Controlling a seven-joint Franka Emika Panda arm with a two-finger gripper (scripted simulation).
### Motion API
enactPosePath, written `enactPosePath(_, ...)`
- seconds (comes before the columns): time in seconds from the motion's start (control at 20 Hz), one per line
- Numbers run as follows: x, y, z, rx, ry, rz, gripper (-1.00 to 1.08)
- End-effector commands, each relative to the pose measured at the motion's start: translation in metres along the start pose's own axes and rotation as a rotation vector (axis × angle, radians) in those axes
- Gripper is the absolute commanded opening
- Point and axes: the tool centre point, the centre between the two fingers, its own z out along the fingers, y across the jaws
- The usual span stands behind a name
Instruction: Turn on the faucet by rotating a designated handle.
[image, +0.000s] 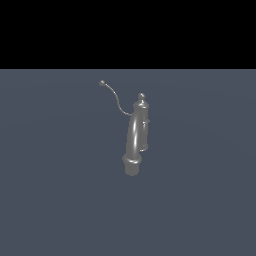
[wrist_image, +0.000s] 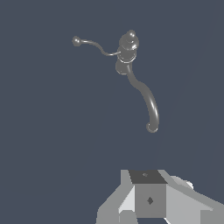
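The faucet (image: 135, 135) stands alone on the flat grey table (image: 50, 200), its thick arched spout (image: 133, 137) curving down from the knobbed upright post (image: 142, 102) to a flared nozzle end. From the post the handle (image: 116, 98), a thin curved wire lever, sweeps out and away to a small ball tip (image: 102, 82), on the side of the post opposite the spout's reach. That seems deliberate: the lever sits clear of the heavy spout, so something can hook or push it without fouling the rest. In the exterior view the arm does not show at all; only the wrist view catches part of the gripper (wrist_image: 148, 197), well apart from the faucet and touching nothing. I cannot tell whether its jaws are spread or pressed together. I judge the task not yet begun, the approach being the step in hand: the gripper has to come down beside the ball tip, the point farthest from the post and so easiest to swing.
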Motion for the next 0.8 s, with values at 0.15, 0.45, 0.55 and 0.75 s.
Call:
enactPosePath(0.15,0.014,-0.023,0.018,0.002,0.000,0.123,-1.00)
enactPosePath(0.45,0.033,-0.046,0.036,0.003,-0.001,0.254,-1.00)
enactPosePath(0.55,0.040,-0.053,0.043,0.003,-0.001,0.298,-1.00)
enactPosePath(0.75,0.055,-0.065,0.055,0.004,-0.001,0.384,-1.00)
